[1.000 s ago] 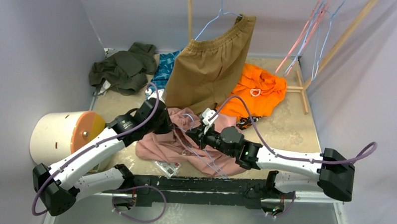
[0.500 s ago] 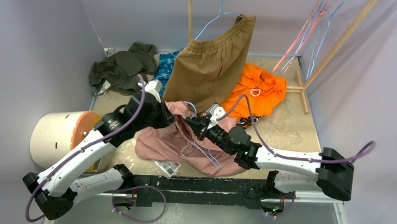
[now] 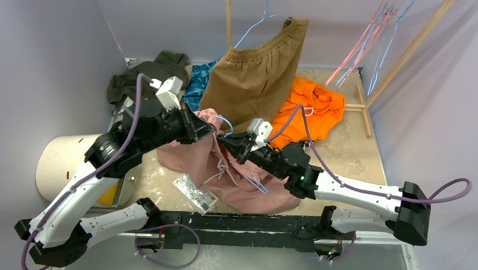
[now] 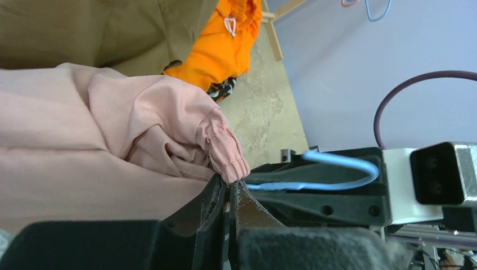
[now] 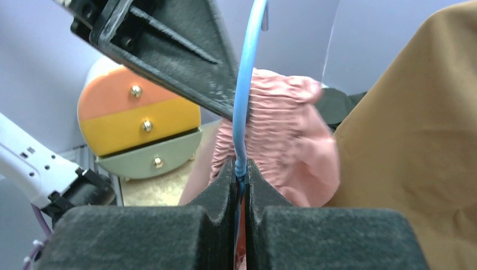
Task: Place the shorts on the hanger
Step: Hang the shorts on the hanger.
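The dusty-pink soft fabric shorts [image 3: 190,160] lie heaped mid-frame in the overhead view, their waistband pinched by the left gripper [image 4: 229,188]. The right gripper [image 5: 242,169] clamps the thin light-blue wire hanger [image 5: 247,84] just beside it. This looks like the threading step; next, the wire likely needs guiding into the waistband.

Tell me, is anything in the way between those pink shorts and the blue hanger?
Nothing visible. The left gripper pinches the pink shorts at the waistband, right beside the light-blue hanger wire clamped in the right gripper, with no other item between them. The tan-brown shorts hang farther back.
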